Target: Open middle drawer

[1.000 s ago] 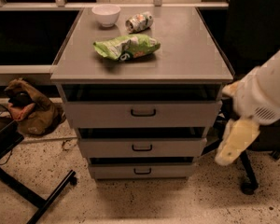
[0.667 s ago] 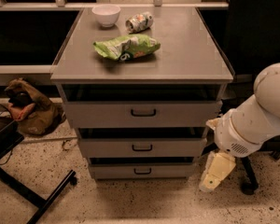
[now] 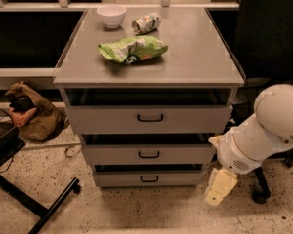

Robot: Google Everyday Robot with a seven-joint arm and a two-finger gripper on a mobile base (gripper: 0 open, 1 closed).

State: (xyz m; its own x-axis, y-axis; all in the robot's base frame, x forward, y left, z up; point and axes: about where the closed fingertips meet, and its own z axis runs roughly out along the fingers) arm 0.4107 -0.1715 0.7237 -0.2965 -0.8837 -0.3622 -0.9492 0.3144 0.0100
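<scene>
Halfway down the cabinet (image 3: pixel 195 52), the middle drawer (image 3: pixel 149 154) is sitting grey and flat-fronted with a small dark loop handle. To its lower right the gripper (image 3: pixel 219 186) is hanging lower than a second ago; it's open.

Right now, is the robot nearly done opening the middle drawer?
Not yet. Done: nothing on the drawer itself; the middle drawer looks shut. In hand: the gripper hangs low beside the right side of the cabinet, apart from the drawer's handle. Left: reach that handle, take hold of it and pull the drawer out.
</scene>
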